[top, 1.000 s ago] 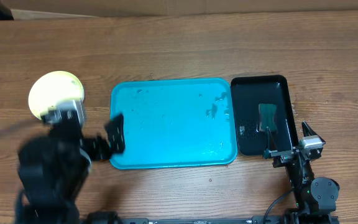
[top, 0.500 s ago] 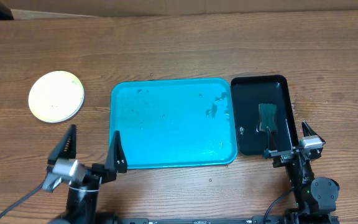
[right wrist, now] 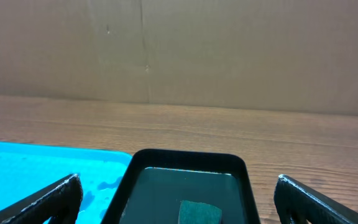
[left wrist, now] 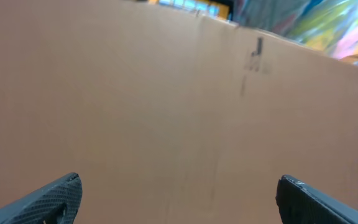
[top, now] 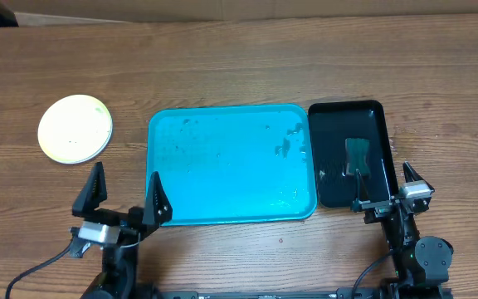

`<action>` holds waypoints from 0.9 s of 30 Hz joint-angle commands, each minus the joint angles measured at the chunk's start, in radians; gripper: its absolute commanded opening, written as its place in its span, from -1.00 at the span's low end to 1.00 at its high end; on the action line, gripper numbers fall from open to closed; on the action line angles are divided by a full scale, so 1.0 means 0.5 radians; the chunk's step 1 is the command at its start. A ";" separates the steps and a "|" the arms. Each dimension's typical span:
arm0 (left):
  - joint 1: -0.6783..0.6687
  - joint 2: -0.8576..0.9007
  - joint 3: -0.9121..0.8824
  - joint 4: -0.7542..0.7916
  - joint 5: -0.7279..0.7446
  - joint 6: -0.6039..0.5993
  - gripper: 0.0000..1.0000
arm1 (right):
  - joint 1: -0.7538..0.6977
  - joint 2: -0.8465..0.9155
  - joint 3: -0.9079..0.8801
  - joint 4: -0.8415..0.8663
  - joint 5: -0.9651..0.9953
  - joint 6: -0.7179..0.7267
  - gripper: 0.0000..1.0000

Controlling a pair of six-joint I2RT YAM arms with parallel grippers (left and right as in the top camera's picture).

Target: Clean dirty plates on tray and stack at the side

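The plates (top: 74, 129) lie in a stack on the table left of the tray, a white one on top and a yellow-green rim peeking out at its upper right. The turquoise tray (top: 222, 178) holds no plates, only wet streaks and a few dark specks; its corner (right wrist: 42, 165) shows in the right wrist view. My left gripper (top: 124, 193) stands open at the tray's front-left corner, holding nothing; its wrist view shows only a cardboard wall between the fingers (left wrist: 48, 200). My right gripper (top: 386, 184) stands open at the black tray's near end, also holding nothing (right wrist: 179, 199).
A glossy black tray (top: 370, 112) sits against the turquoise tray's right side with a green sponge (top: 358, 155) in it; the black tray (right wrist: 185, 155) and sponge (right wrist: 199, 211) also show from the right wrist. A cardboard wall (left wrist: 179, 93) runs along the far table edge.
My left arm has pulled back from beside the plates to the table's front edge, its gripper open throughout. The right arm has not moved.
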 commanded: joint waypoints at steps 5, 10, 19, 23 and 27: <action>0.000 -0.024 -0.126 -0.185 -0.262 -0.047 0.99 | 0.011 -0.018 -0.021 0.010 -0.011 -0.007 1.00; 0.000 -0.024 -0.127 -0.575 -0.338 -0.042 0.99 | 0.011 -0.018 -0.021 0.010 -0.011 -0.006 1.00; 0.000 -0.024 -0.127 -1.081 -0.568 -0.040 1.00 | 0.011 -0.018 -0.021 0.010 -0.011 -0.007 1.00; 0.002 -0.025 -0.127 -1.115 -0.572 0.089 1.00 | 0.011 -0.018 -0.021 0.010 -0.011 -0.007 1.00; 0.001 -0.025 -0.126 -1.113 -0.568 0.111 1.00 | 0.011 -0.018 -0.021 0.010 -0.011 -0.007 1.00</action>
